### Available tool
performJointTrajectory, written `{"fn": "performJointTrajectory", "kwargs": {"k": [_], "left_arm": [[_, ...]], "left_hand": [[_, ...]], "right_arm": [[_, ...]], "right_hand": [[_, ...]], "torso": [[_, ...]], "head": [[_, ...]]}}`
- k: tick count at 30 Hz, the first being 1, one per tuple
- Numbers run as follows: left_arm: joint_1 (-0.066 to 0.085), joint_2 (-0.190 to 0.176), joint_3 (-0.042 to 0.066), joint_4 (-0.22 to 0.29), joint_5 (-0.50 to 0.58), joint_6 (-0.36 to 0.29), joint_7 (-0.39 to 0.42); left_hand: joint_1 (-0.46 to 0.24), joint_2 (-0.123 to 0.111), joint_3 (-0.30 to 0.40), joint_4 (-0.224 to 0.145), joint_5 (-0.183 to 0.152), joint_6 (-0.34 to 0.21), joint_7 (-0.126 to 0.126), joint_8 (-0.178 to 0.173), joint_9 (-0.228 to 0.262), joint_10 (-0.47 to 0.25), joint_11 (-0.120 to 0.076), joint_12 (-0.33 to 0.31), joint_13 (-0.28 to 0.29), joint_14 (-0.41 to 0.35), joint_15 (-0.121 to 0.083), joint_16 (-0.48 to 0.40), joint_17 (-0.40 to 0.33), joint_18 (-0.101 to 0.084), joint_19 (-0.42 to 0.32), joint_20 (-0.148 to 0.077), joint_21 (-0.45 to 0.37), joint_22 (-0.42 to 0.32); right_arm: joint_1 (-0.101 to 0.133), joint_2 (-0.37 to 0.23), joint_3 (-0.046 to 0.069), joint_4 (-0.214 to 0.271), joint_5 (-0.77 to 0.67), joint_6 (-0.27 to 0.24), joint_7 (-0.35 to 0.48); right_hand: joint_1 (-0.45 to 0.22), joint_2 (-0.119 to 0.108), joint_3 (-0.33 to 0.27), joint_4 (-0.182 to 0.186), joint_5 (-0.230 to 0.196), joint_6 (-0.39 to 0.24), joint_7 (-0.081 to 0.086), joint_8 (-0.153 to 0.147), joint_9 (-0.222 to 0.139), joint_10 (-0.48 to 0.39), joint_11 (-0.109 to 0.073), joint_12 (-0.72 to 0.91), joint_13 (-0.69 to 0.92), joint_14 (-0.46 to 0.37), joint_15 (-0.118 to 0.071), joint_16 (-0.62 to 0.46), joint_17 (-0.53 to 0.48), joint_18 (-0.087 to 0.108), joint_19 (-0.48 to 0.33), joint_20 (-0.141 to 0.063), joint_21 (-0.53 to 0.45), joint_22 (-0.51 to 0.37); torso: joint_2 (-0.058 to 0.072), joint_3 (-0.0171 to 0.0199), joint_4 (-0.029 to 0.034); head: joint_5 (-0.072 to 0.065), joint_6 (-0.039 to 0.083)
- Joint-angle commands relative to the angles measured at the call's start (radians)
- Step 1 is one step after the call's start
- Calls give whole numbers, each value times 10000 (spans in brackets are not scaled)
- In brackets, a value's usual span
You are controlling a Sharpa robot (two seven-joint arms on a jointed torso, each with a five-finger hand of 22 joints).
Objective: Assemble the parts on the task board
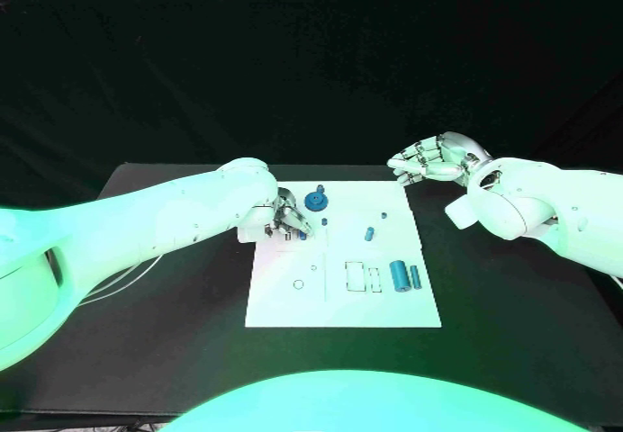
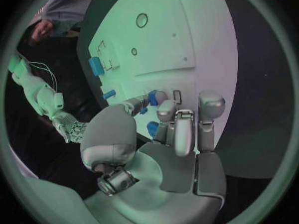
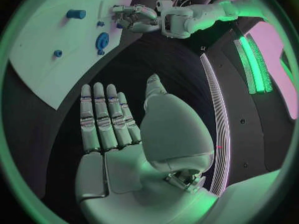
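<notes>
While the head view looks down on the black table (image 1: pixel 156 360), the white board (image 1: pixel 340 297) lies in its middle with its long side running away from the robot. The left hand (image 1: pixel 288 221) hovers over the board's far left part, fingers curled down around a small blue piece (image 1: pixel 297 236); how firmly it holds that piece I cannot tell from here. Just beside the hand, toward the far edge, stands a round blue knob (image 1: pixel 320 199). A short blue peg (image 1: pixel 369 234) lies near the board's middle, its long axis pointing away from the robot. Near the right edge a thick blue cylinder (image 1: pixel 400 275) and a thinner blue bar (image 1: pixel 416 276) lie side by side, both pointing the same way. The right hand (image 1: pixel 435 158) hovers past the board's far right corner, fingers loosely curled, holding nothing.

From the left wrist, the left hand (image 2: pixel 177 129) has its fingertips (image 2: pixel 167 109) bent down above the board (image 2: pixel 187 40), with the small blue piece (image 2: pixel 152 98) between them and another blue bit (image 2: pixel 152 130) under the fingers. The thick cylinder (image 2: pixel 96 66) lies farther off.

From the right wrist, the right hand (image 3: pixel 124 129) is held part open, fingers loosely curled and together, empty, above the dark table (image 3: pixel 168 59). Beyond it, on the board (image 3: pixel 50 40), sit the knob (image 3: pixel 102 40) and the cylinder (image 3: pixel 76 14), the latter lying on its side.
</notes>
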Motion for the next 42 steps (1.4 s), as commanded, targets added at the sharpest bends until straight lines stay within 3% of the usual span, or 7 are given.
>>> {"fn": "performJointTrajectory", "kwargs": {"k": [1, 8, 17, 30, 31, 37, 42], "left_arm": [[-18, -28, -12, -16, -13, -34, -4], [-19, -120, -7, 69, 4, -211, 25], [-20, -304, 99, 315, 274, -385, 57], [68, -906, 752, 1007, 1092, -699, 196], [135, -983, 828, 1028, 1176, -739, 215], [512, -1178, 988, 812, 1418, -680, 305], [708, -1123, 1032, 244, 1362, -579, 395]], "left_hand": [[7, -234, -302, 50, 3, -36, 7, -236, 150, 207, -51, 27, 154, 1077, -133, 139, 2760, -124, 128, -74, -40, 5], [46, -353, -783, 442, -112, -23, -5, -239, 163, 216, -58, 31, 179, 1077, -136, 139, 2760, -124, 138, -75, -53, 7], [474, -344, -1494, 996, -1274, -8, -27, -225, 197, 233, -79, 30, 214, 1077, -152, 139, 2760, -121, 147, -89, -82, 4], [853, -215, -1799, 987, -1332, -409, 138, -469, 129, -281, 68, -312, -348, 1077, -33, 139, 2760, -23, -175, -21, -499, -523], [1252, -53, -1791, 952, -1281, -889, 346, -863, -58, -857, 246, -651, -965, 1067, 106, 125, 2735, 41, -422, 70, -799, -889], [2318, 310, -1265, 654, -1218, -1227, 658, -1604, -635, -1463, 517, -890, -1518, 1013, 357, 48, 2601, 93, -567, 298, -972, -1085], [2297, 168, -1137, 765, -1275, -1366, 840, -2048, -1027, -1531, 674, -885, -1610, 1002, 490, 34, 2574, 98, -596, 404, -1004, -1120]], "right_arm": [[-8, 1, 1, 6, -3, 38, 34], [-17, 8, 0, -8, 6, 73, 40], [-39, 14, -2, -28, 12, 68, 57], [-67, 26, -2, -62, 41, 83, 98], [-69, 27, -2, -65, 43, 78, 105], [-72, 11, -3, -89, 47, 39, 136], [-74, -1, -4, -115, 31, -12, 172]], "right_hand": [[-288, -82, 77, 37, -63, -84, 514, -108, 134, -207, 116, -90, -150, -559, 121, -342, -224, 16, -677, 95, -454, -99], [-320, -216, 222, 55, -50, -229, 565, -118, 158, -515, 227, -270, -440, -1224, 334, -836, -859, -129, -2042, 166, -886, -143], [-326, -236, 244, 57, -49, -262, 573, -126, 158, -546, 240, -293, -446, -1290, 358, -878, -952, -155, -2376, 166, -914, -167], [-286, -185, 296, 40, -49, -232, 551, -99, 172, -554, 233, -302, -446, -1249, 350, -853, -1006, -153, -2262, 162, -883, -144], [-249, -153, 327, 29, -53, -206, 534, -76, 184, -546, 217, -301, -443, -1172, 328, -815, -1044, -131, -2094, 161, -844, -118], [-36, -23, 405, -35, -70, -83, 433, 10, 230, -484, 128, -292, -442, -721, 192, -612, -1188, 17, -1108, 145, -554, 17], [91, 76, 415, -70, -74, -19, 377, 23, 247, -450, 78, -297, -442, -401, 111, -476, -1262, 57, -732, 111, -403, 43]], "torso": [[5, -4, -6], [8, -6, -3], [1, 0, -4], [-22, 2, 14], [-23, 2, 8], [-6, 3, 6], [19, -10, 3]], "head": [[-4, 0], [-9, 0], [-4, 0], [25, 0], [35, 0], [46, 0], [72, 0]]}}
